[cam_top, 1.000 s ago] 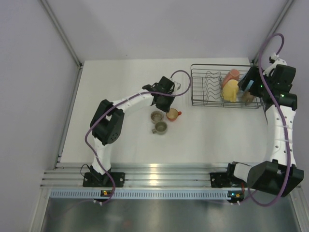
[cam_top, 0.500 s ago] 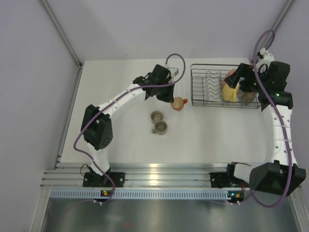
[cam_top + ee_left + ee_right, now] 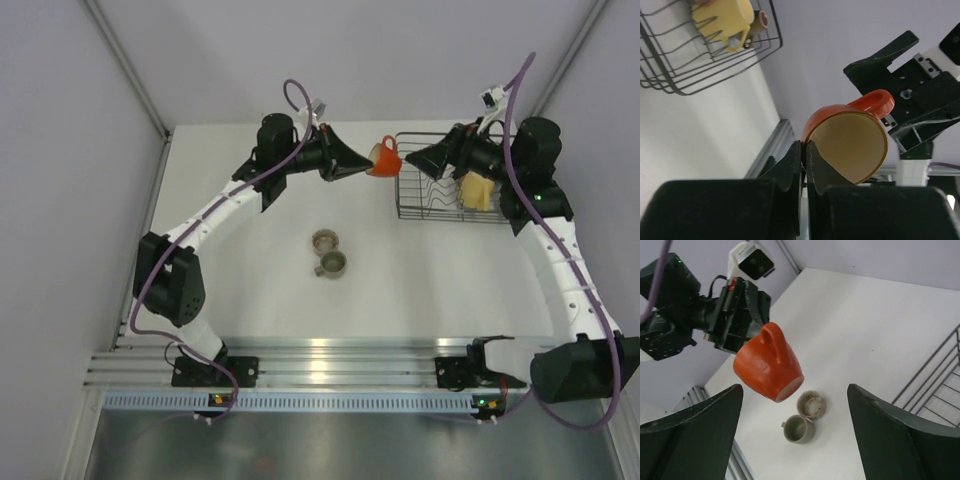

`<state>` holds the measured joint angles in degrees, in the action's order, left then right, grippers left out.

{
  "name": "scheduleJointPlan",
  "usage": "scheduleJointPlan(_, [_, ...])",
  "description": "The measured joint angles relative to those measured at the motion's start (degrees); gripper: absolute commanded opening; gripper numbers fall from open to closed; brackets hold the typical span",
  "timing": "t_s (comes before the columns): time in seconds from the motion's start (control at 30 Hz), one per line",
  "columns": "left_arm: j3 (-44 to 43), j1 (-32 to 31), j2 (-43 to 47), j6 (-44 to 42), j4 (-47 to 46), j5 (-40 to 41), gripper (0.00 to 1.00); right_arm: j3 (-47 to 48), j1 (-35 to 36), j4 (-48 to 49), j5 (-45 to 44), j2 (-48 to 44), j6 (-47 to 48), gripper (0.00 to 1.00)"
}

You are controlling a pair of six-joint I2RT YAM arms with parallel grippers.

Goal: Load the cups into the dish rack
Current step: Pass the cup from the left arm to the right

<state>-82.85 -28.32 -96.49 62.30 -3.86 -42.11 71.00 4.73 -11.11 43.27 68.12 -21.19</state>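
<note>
You're pinching the orange cup (image 3: 384,157) by its rim with the left pincer (image 3: 362,167), holding it midair just left of the dish rack (image 3: 430,216). Facing it, the right pincer (image 3: 412,163) is standing spread wide over the rack's left end, probably for a handover.

Top view: right arm (image 3: 562,262) covers the right end of the dish rack (image 3: 418,192), so you can make out only 1 yellow cup (image 3: 478,190) there. Left wrist crops the rack.
</note>
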Motion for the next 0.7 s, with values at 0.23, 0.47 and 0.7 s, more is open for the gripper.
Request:
scheduleJointPlan(0.23, [3.04, -0.24, -1.44, 20.65, -19.67, -4.61, 0.00, 0.35, 4.04, 5.77, 3.48, 1.75, -4.28, 0.85])
scheduleJointPlan(0.47, [3.08, -0.20, -2.05, 30.77, -30.58, -5.01, 0.00, 0.37, 6.54, 8.85, 4.31, 2.56, -5.55, 0.84])
scheduleJointPlan(0.7, [4.09, -0.24, -2.40, 33.51, -33.05, -4.61, 0.00, 0.96, 7.04, 10.03, 4.50, 3.32, -6.51, 0.84])
